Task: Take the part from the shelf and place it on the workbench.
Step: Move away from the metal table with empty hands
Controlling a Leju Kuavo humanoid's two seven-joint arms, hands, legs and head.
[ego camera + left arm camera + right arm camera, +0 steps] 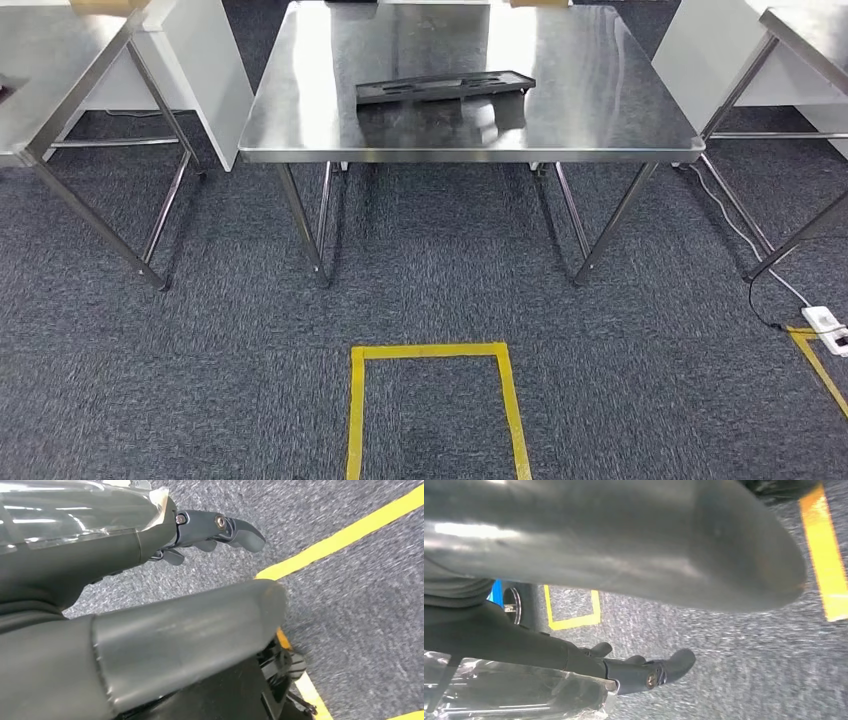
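Observation:
A long, flat black part [445,87] with cut-outs lies on the steel workbench [600,110] straight ahead, near its front edge and slightly left of centre. Neither hand is near it. My left hand [125,555] hangs over the grey carpet, its dark fingers [235,530] stretched out and its thick thumb [190,635] apart from them, holding nothing. My right hand [549,645] hangs the same way, with its fingers [644,672] extended and nothing in its grasp.
A second steel table [50,80] stands at the left and a third [810,40] at the right, each with slanted legs. A yellow tape rectangle [432,352] marks the carpet in front of the workbench. A white power strip [828,325] with a cable lies on the floor at the right.

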